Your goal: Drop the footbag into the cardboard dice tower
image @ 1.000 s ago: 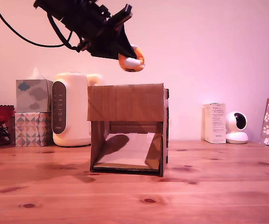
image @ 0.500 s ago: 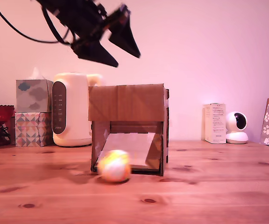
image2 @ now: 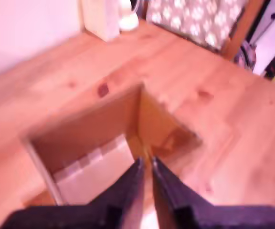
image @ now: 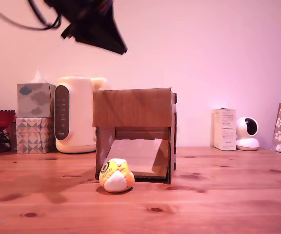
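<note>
My claw (image2: pixel 146 162) hangs above the upright cardboard dice tower (image: pixel 133 107), fingers together, empty. The footbag (image: pixel 116 175) rests on the counter (image: pixel 204 195) before the tower's opening, white panel forward. It is round, with no long axis.

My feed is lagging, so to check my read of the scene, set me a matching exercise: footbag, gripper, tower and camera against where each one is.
Things:
1. footbag
2. gripper
3. tower
4. camera

Places:
A. beside the white box, at the exterior view's right
B. high above the table, holding nothing
C. on the table, just in front of the tower's lower opening
D. standing mid-table, lower front open

Pairs: 1-C, 2-B, 3-D, 4-A
</note>
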Action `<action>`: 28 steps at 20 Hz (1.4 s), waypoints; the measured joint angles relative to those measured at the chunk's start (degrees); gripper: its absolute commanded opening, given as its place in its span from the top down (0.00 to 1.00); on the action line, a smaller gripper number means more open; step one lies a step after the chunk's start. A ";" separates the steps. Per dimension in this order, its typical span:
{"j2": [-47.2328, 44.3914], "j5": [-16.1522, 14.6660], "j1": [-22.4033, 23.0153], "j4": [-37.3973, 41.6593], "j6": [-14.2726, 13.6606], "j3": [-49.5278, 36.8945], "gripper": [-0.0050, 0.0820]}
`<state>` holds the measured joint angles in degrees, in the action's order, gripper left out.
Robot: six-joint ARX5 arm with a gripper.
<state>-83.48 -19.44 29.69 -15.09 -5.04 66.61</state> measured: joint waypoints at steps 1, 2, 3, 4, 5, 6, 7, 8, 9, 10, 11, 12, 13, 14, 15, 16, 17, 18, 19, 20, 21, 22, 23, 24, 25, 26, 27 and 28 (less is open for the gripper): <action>1.53 -0.13 0.00 2.43 0.22 -3.50 0.97; 2.97 -0.35 0.00 5.31 0.24 -6.91 0.97; 4.28 -0.44 0.00 8.11 0.59 -9.77 0.97; 5.77 -0.52 0.00 11.82 1.42 -12.90 0.97; 7.37 -0.66 0.00 15.15 2.16 -16.26 0.97; 8.76 -0.81 0.00 18.27 3.30 -19.45 0.97; 9.75 -0.96 0.00 21.20 4.02 -22.36 0.97; 10.40 -1.03 0.00 23.82 4.50 -25.00 0.97; 10.71 -1.07 0.00 25.99 5.60 -27.50 0.97; 10.86 -1.03 0.00 27.63 7.02 -29.64 0.97; 11.26 -1.03 0.00 28.79 7.96 -31.69 0.97; 11.93 -1.03 0.00 29.55 8.83 -33.59 0.97; 13.05 -1.03 0.00 29.79 9.16 -35.26 0.97; 14.56 -1.01 0.00 29.94 9.25 -36.83 0.97; 16.31 -1.01 0.00 29.88 9.27 -38.21 0.97; 18.01 -0.59 0.00 29.75 9.42 -39.41 0.97; 19.37 -0.33 0.00 29.73 9.81 -40.65 0.97; 20.28 0.11 0.00 28.83 10.58 -41.79 0.97; 20.44 0.20 0.00 26.99 10.71 -42.42 0.97; 20.20 0.22 0.00 25.16 10.73 -42.73 0.97; 19.85 0.35 0.00 23.82 10.82 -42.82 0.97; 19.67 0.37 0.00 23.10 10.86 -42.84 0.97; 19.63 0.37 0.00 22.91 10.86 -42.84 0.97; 19.63 0.39 0.00 22.93 10.86 -42.84 0.97; 19.63 0.39 0.00 22.97 10.86 -42.84 0.97; 19.63 0.39 0.00 23.12 10.88 -42.84 0.97; 19.63 0.39 0.00 23.43 10.86 -42.84 0.97; 19.63 0.39 0.00 23.78 10.86 -42.84 0.97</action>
<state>-63.86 -19.05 29.69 8.69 5.82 23.77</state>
